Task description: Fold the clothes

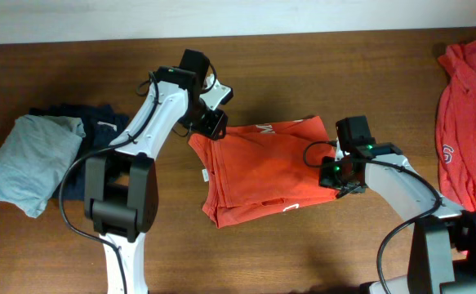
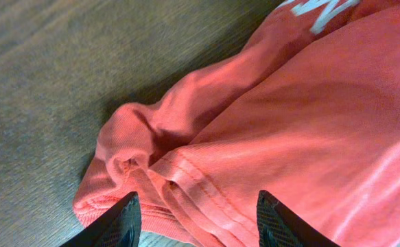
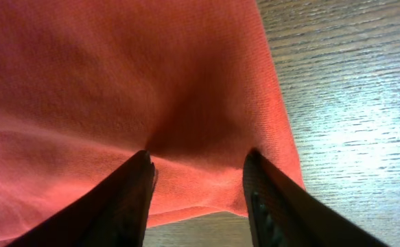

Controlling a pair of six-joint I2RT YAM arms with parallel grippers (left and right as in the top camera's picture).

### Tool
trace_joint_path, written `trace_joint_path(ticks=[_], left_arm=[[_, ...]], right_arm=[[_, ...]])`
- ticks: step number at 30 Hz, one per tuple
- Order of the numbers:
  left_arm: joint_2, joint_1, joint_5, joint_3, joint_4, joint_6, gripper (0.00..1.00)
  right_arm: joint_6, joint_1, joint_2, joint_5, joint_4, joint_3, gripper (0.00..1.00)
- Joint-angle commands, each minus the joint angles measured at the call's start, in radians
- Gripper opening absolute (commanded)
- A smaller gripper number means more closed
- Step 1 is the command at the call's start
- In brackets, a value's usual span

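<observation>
An orange-red T-shirt [image 1: 262, 167] with white print lies folded at the table's middle. My left gripper [image 1: 213, 122] hovers at its top-left corner. In the left wrist view the gripper [image 2: 197, 206] is open, its fingers straddling the bunched hem of the shirt [image 2: 309, 137] without pinching it. My right gripper [image 1: 333, 173] sits at the shirt's right edge. The right wrist view shows it [image 3: 198, 165] open over a soft crease in the cloth [image 3: 117, 68], the shirt's edge lying loose between the fingers. Another orange-red shirt [image 1: 466, 122] lies crumpled at the far right.
A folded light-grey garment [image 1: 29, 159] and a dark navy one [image 1: 99, 131] lie at the left. Bare wooden table [image 1: 303, 253] shows in front of the shirt. The table's far edge runs along the top, against a white wall.
</observation>
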Motion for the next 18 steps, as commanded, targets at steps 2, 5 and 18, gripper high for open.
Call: trace_joint_path(ticks=[2,5,18], left_arm=[[0.059,0.002,-0.014,-0.055,0.019,-0.005,0.54],[0.088,0.002,0.003,-0.055,0.015,-0.005,0.53],[0.094,0.018,0.011,-0.056,0.016,-0.006,0.01]], right_arm=[[0.0,-0.008,-0.004,0.019,0.008,0.014,0.47],[0.0,-0.008,-0.004,0.019,0.009,0.014,0.47],[0.015,-0.008,-0.004,0.042,0.023,0.014,0.45]])
